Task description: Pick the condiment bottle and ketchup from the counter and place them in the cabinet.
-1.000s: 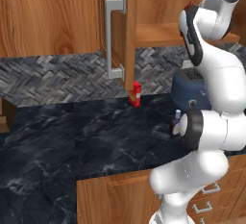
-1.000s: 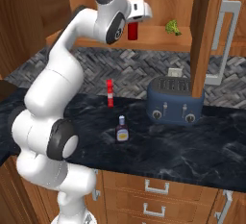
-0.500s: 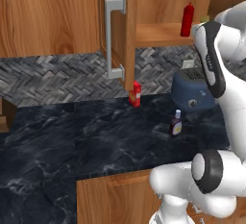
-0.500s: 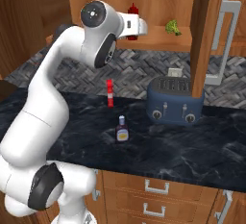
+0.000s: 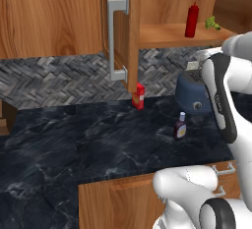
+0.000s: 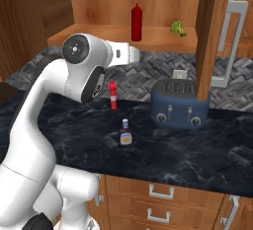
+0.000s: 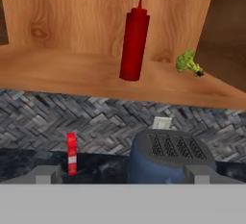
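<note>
The ketchup point(image 6: 136, 22) stands upright on the shelf of the open cabinet point(image 6: 163, 40), with a small green sprig point(image 6: 177, 27) near it on the same shelf. Down on the counter point(image 6: 163, 150), the condiment bottle point(image 6: 125, 133) stands upright (well apart from the ketchup above), between a small red carton point(image 6: 113, 95) by the wall and a dark blue toaster point(image 6: 180, 104). The white arm point(image 6: 84, 66) reaches across in front of the cabinet's lower edge, its hand end below the shelf.

The label on the condiment bottle point(image 6: 125, 136) is too small to be read. The toaster point(image 5: 195, 92) is partly covered by the arm in the left base view, and the cabinet point(image 5: 59, 16) is cut off at the top edge.
</note>
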